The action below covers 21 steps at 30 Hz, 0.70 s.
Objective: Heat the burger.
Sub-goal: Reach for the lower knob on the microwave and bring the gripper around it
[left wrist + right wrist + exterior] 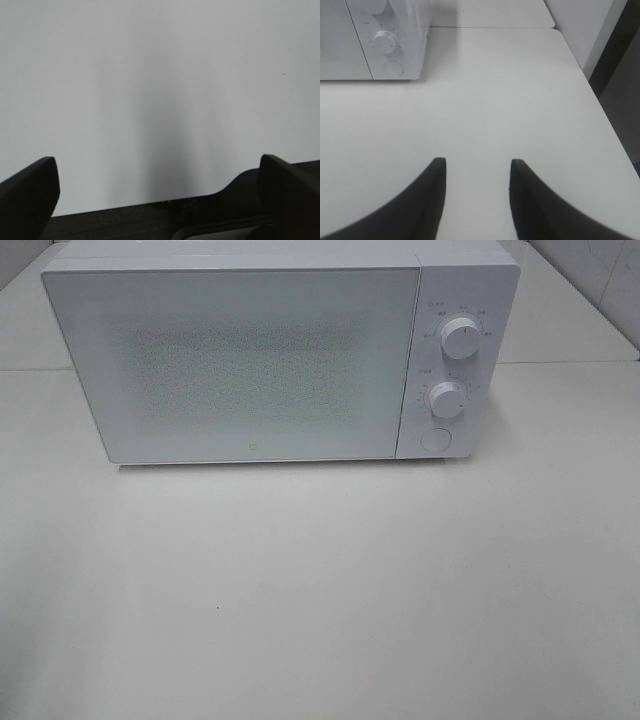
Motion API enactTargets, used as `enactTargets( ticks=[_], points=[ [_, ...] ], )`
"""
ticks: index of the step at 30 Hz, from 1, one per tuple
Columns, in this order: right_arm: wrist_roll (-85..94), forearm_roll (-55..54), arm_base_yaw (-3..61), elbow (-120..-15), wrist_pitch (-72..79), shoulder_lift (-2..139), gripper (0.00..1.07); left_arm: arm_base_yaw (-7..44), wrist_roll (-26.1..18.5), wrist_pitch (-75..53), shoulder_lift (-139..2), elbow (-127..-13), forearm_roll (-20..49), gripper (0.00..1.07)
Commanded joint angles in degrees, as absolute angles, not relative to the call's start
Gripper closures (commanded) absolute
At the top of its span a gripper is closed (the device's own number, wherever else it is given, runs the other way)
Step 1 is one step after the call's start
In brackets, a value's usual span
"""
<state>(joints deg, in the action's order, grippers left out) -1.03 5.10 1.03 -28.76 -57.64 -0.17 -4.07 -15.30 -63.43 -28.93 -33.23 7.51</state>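
Across most of the high view a white table [320, 590] is spread, and toward its back edge a white microwave [280, 355] is set squarely, facing the camera. Its wide frosted door [232, 365] is shut, and a narrow control panel is placed to the right of it. The burger is shown in none of the three views. It may be behind the door, but nothing can be made out through the frosted front.

The left gripper [157, 170] is held over a bare white surface, its dark fingers [30, 192] spread wide with nothing between them. The right gripper [477, 161] is held over bare tabletop, well apart from the microwave's panel corner. Its jaws are parted by a narrower gap, and only table is seen between them.

On the panel an upper knob [459, 338] is mounted above a lower knob [447, 400], and a round button [434, 438] is set beneath both.
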Motion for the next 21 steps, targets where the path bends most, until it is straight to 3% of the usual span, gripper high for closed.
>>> enactTargets(
  ticks=[1, 15, 21],
  points=[
    [-1.2, 5.3, 0.9, -28.6, -57.1, -1.9, 0.67, -4.2, -14.9, -62.9, -21.8, -30.3, 8.9, 0.03],
    [-1.2, 5.3, 0.9, -28.6, -57.1, -1.9, 0.67, -4.2, -13.0, -60.2, -0.3, -29.2, 8.5, 0.04],
    [-1.3, 5.4, 0.9, -28.6, -57.1, -1.9, 0.67, -4.2, -8.0, -60.0, 1.4, -28.9, 4.8, 0.04]
  ],
)
